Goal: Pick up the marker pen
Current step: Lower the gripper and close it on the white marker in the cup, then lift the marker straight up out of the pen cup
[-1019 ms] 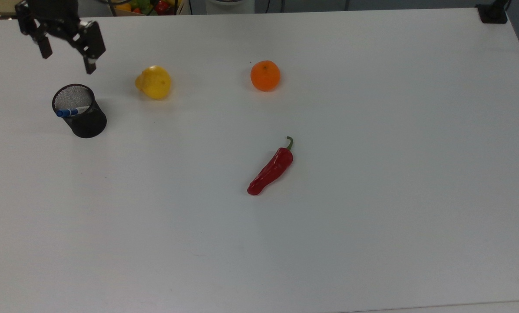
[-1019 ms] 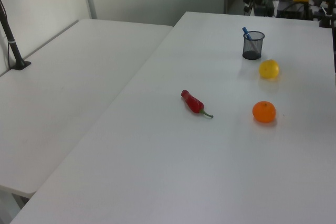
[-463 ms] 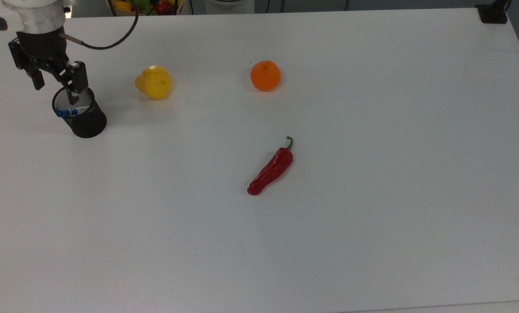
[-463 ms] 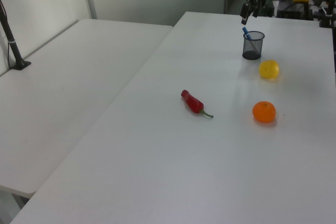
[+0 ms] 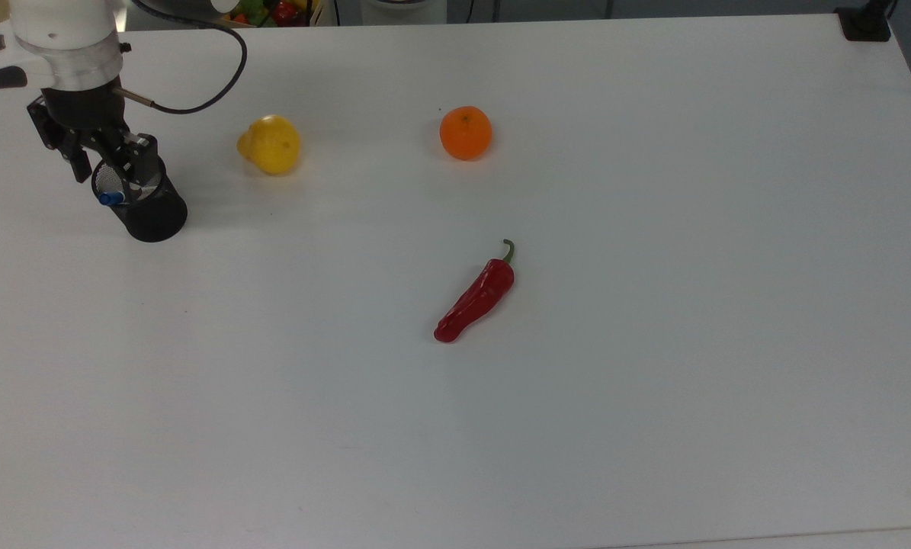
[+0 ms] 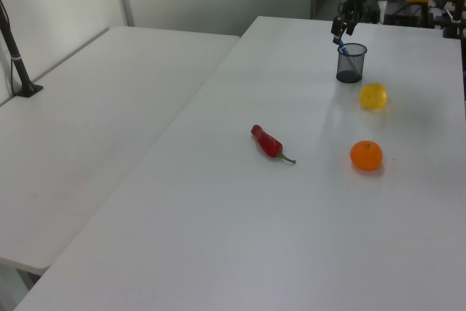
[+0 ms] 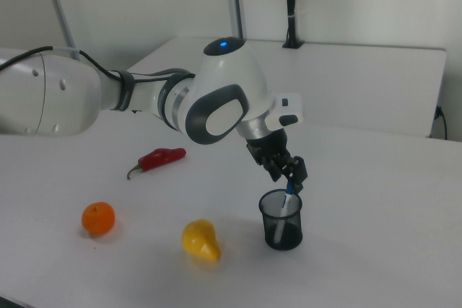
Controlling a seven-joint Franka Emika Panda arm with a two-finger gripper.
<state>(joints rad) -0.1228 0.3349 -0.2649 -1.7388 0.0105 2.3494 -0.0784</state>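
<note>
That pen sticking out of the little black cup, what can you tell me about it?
The marker pen is slim, with a white barrel and a blue cap at its top end. It stands tilted in the black mesh cup, leaning on the rim, with the cap poking above it. Its lower part shows only dimly through the mesh. The robot's claw is right at the cap, its fingers open to either side. In the top view the cup sits near the table's far left corner.

top view, clock from pepper (image 5: 475, 300) | orange (image 5: 466, 133) 12 | pear (image 5: 270, 144) 10 | cup (image 5: 140, 198) 9, marker pen (image 5: 109, 198) inside | gripper (image 5: 104, 162) over cup rim
</note>
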